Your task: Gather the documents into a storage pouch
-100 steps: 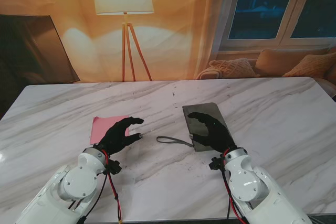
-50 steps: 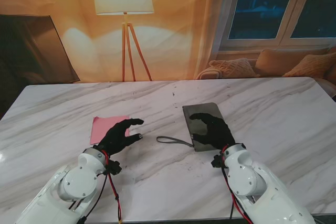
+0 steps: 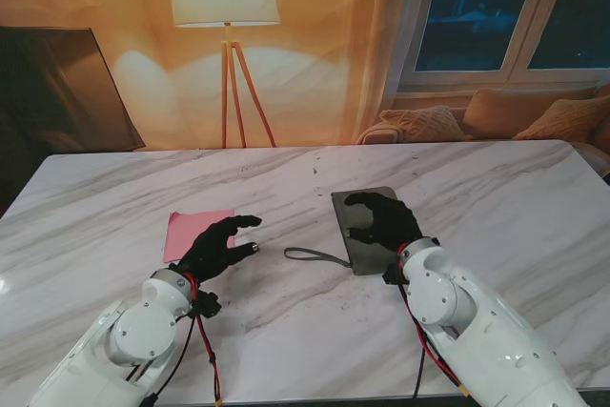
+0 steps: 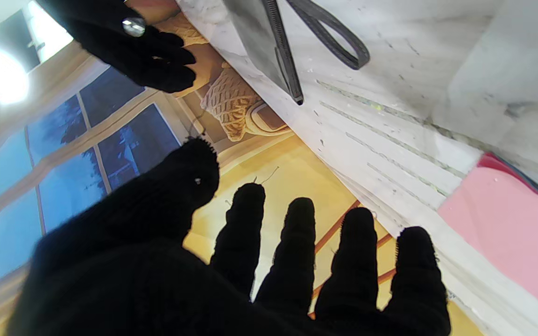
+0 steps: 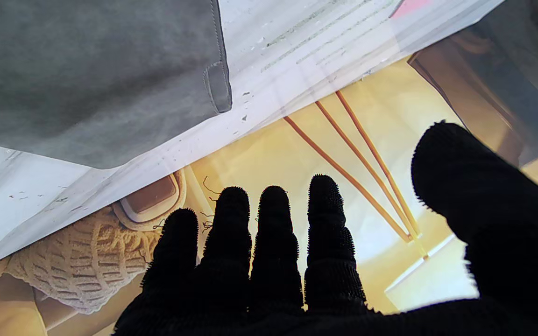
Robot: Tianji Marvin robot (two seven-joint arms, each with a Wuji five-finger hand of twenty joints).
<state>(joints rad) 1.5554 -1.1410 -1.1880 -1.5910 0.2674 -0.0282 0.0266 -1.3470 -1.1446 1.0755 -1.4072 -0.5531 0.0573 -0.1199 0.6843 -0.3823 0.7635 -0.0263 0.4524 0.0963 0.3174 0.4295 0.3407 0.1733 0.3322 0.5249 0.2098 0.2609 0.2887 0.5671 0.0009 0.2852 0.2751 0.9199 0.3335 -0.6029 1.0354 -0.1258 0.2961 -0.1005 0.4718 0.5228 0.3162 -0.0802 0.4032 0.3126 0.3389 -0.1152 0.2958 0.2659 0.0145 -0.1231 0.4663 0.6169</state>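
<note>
Grey pouch [image 3: 370, 226] flat on the marble table [image 3: 515, 207], long axis running away from me and a little leftward, zipper edge on its left side, wrist strap [image 3: 310, 255] trailing left from the near corner. Right hand [image 3: 384, 219] spread over the pouch, fingers apart, gripping nothing; contact with the fabric unclear. Pink document [image 3: 193, 232] flat, well left of the pouch. Left hand [image 3: 221, 246] between document and strap, over the document's right edge, fingers splayed and empty, pointing toward the pouch.
</note>
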